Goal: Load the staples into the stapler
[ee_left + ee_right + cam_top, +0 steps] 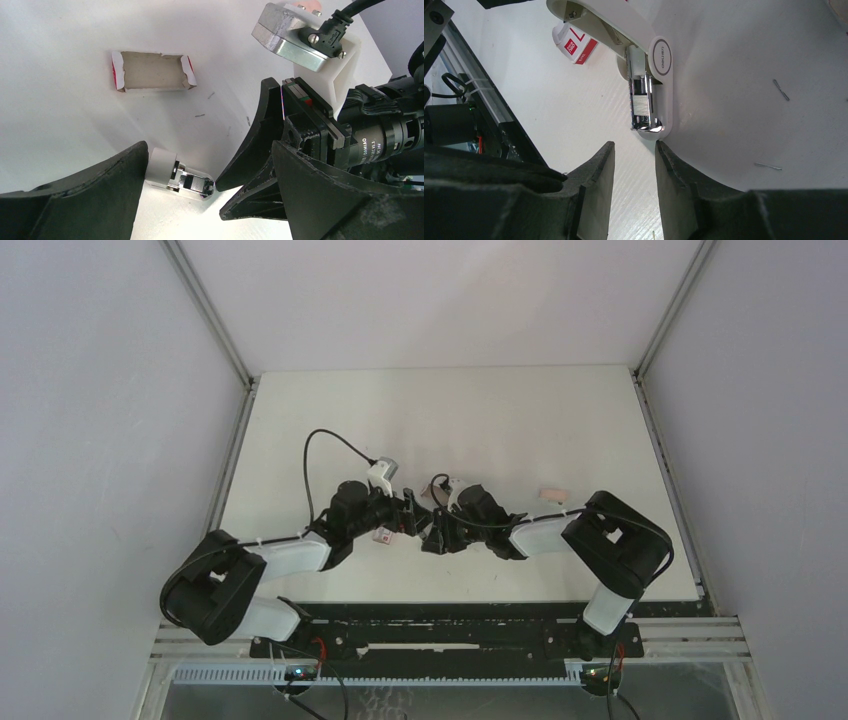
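one stapler (pixel 659 75), one open staple tray (pixel 150 72)

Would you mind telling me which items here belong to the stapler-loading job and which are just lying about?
For the job:
stapler
staple box

Lying about:
stray single staples
small pinkish object

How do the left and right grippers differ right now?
The left gripper has its fingers spread wide; the right gripper has them close, a narrow gap apart. The stapler lies between the left gripper's fingers; nothing lies between the right gripper's fingers, and the stapler sits just beyond their tips. Neither grips anything.
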You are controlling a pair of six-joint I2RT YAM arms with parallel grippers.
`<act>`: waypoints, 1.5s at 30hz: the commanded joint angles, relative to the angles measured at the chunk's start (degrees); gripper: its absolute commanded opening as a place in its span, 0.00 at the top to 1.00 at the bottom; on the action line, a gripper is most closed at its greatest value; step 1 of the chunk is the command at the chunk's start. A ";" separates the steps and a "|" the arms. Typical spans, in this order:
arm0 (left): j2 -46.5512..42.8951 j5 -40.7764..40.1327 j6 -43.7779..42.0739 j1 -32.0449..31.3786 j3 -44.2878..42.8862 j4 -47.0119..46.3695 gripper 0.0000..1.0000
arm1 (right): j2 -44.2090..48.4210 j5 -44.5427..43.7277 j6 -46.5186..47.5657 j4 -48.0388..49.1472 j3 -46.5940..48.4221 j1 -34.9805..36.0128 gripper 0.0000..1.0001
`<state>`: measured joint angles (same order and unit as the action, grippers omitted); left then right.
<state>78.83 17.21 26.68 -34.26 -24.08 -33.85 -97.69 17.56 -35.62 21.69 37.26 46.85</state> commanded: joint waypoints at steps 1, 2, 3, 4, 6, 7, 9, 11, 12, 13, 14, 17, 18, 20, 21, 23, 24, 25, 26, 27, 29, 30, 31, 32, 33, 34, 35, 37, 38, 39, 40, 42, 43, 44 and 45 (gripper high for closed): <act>-0.50 6.13 2.25 -4.37 1.83 -3.81 0.03 | -2.27 -2.75 -0.65 1.46 1.97 -0.49 0.66; -0.58 6.17 2.20 -4.59 1.94 -3.90 0.03 | -2.45 -2.77 -0.72 1.51 1.99 -0.53 0.66; -0.54 6.12 2.05 -4.81 2.05 -4.05 0.04 | -2.58 -2.85 -0.75 1.53 2.00 -0.58 0.67; -0.56 6.08 1.93 -5.08 2.28 -4.30 0.04 | -2.68 -2.88 -0.85 1.59 1.96 -0.61 0.67; -0.67 5.92 1.81 -5.35 2.81 -4.72 0.06 | -2.84 -3.04 -0.90 1.54 1.94 -0.70 0.68; -0.73 5.63 1.76 -5.52 3.09 -4.80 0.07 | -2.98 -3.10 -1.01 1.51 1.94 -0.71 0.69; -0.93 5.03 1.72 -5.79 3.52 -4.83 0.10 | -3.10 -3.16 -1.00 1.59 1.97 -0.79 0.69; -1.29 4.58 1.63 -6.05 3.89 -4.77 0.16 | -3.35 -3.21 -1.16 1.66 1.94 -0.87 0.70; -1.36 4.30 1.61 -6.24 4.06 -4.76 0.18 | -3.42 -3.23 -1.20 1.73 1.94 -0.88 0.70; -1.47 3.98 1.67 -6.32 4.29 -4.74 0.20 | -3.53 -3.19 -1.26 1.77 1.94 -0.94 0.70; -1.49 3.71 1.71 -6.41 4.56 -4.72 0.21 | -3.62 -3.15 -1.29 1.85 1.94 -0.97 0.71; -1.53 2.98 1.90 -6.73 4.96 -4.74 0.22 | -3.90 -3.24 -1.40 1.95 1.96 -0.97 0.71; -1.57 2.99 1.91 -6.82 5.00 -4.74 0.24 | -3.99 -3.22 -1.43 1.95 1.95 -1.05 0.71; -1.64 3.00 1.84 -7.08 5.18 -4.83 0.27 | -4.15 -3.45 -1.37 1.86 1.94 -1.06 0.71; -1.66 3.16 1.75 -7.29 5.27 -4.83 0.28 | -4.22 -3.52 -1.43 1.82 1.96 -1.06 0.71; -1.50 3.48 1.84 -7.47 5.39 -4.78 0.30 | -4.33 -3.52 -1.38 1.77 1.94 -1.06 0.71; -1.41 3.73 1.93 -7.55 5.48 -4.81 0.31 | -4.35 -3.64 -1.39 1.77 1.94 -1.06 0.71; -1.39 3.97 2.01 -7.65 5.57 -4.82 0.33 | -4.35 -3.63 -1.37 1.70 1.99 -1.06 0.71; -1.46 4.05 2.10 -7.73 5.77 -4.80 0.34 | -4.35 -3.72 -1.36 1.69 1.95 -1.06 0.71; -1.55 4.07 2.20 -7.75 5.98 -4.82 0.35 | -4.35 -3.75 -1.33 1.69 1.94 -1.06 0.71; -2.05 4.54 2.39 -7.79 6.50 -5.18 0.38 | -4.29 -3.72 -1.22 1.64 1.96 -1.06 0.72; -2.40 4.66 2.53 -7.81 6.88 -5.48 0.38 | -4.27 -3.76 -1.27 1.63 1.95 -1.06 0.72; -2.89 4.60 2.70 -7.77 7.18 -5.59 0.38 | -4.22 -3.55 -1.15 1.68 1.94 -1.06 0.72; -3.51 4.36 2.80 -7.75 7.47 -5.51 0.37 | -4.01 -3.28 -0.96 1.50 1.96 -1.07 0.71; -4.36 3.76 2.93 -7.75 7.87 -5.53 0.35 | -3.63 -2.98 -0.50 1.20 1.91 -0.94 0.71; -6.02 2.80 3.06 -7.77 8.40 -5.24 0.32 | -2.90 -2.90 0.27 0.44 1.91 -0.82 0.69; -7.56 1.53 3.11 -7.64 8.67 -4.43 0.28 | -1.75 -3.11 1.23 -0.60 1.84 -0.66 0.67; -11.80 -2.08 3.10 -7.05 8.63 0.32 0.20 | 2.19 -3.51 3.69 -2.93 1.29 -0.18 0.61; -13.96 -4.44 3.12 -6.44 8.54 2.56 0.17 | 4.26 -4.18 5.15 -4.54 1.08 0.23 0.57; -16.32 -6.04 3.16 -5.46 8.54 4.75 0.14 | 6.18 -5.09 6.67 -6.68 0.98 0.71 0.52; -18.80 -7.62 3.31 -4.54 8.52 6.71 0.12 | 8.23 -6.46 8.21 -9.22 1.07 1.27 0.48; -23.37 -10.69 4.07 -2.57 8.63 10.45 0.09 | 11.42 -10.29 10.69 -13.21 1.74 2.81 0.39; -25.37 -11.57 4.61 -1.27 8.71 12.07 0.08 | 12.37 -12.97 11.53 -15.15 2.47 3.86 0.35; -27.21 -12.21 5.27 -0.09 8.82 13.44 0.06 | 12.81 -15.47 11.93 -17.06 3.60 4.69 0.33; -28.59 -12.43 5.94 1.45 8.74 14.52 0.05 | 12.61 -17.51 12.04 -18.61 4.99 5.42 0.32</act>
<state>56.05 8.01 29.58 -36.95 -16.16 -25.87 -88.07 10.59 -28.91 11.05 37.71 49.08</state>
